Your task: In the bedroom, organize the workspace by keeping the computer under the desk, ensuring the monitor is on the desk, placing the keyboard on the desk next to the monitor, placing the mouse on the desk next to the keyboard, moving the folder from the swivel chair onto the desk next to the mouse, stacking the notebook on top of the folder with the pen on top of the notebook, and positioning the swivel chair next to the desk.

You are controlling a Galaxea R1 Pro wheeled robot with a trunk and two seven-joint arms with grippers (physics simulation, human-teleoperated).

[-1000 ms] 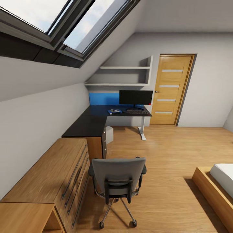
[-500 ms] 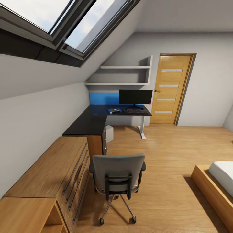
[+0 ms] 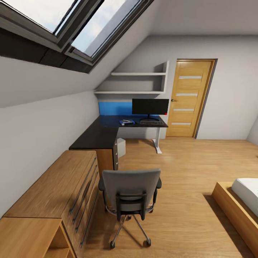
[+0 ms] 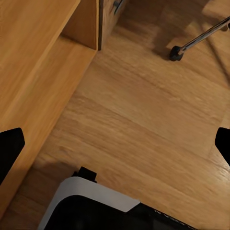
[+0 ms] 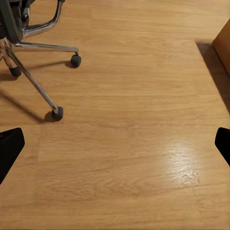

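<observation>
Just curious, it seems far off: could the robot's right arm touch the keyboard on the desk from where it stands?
Probably not: the keyboard lies far across the room, beyond the swivel chair.

Light-wood dresser (image 3: 57, 193) along left wall, wooden door (image 3: 189, 98) at far wall, two white shelves (image 3: 138, 83) above the corner, skylight windows (image 3: 64, 25) in sloped ceiling, bed (image 3: 240, 206) at right, wood floor (image 3: 186, 172).
</observation>
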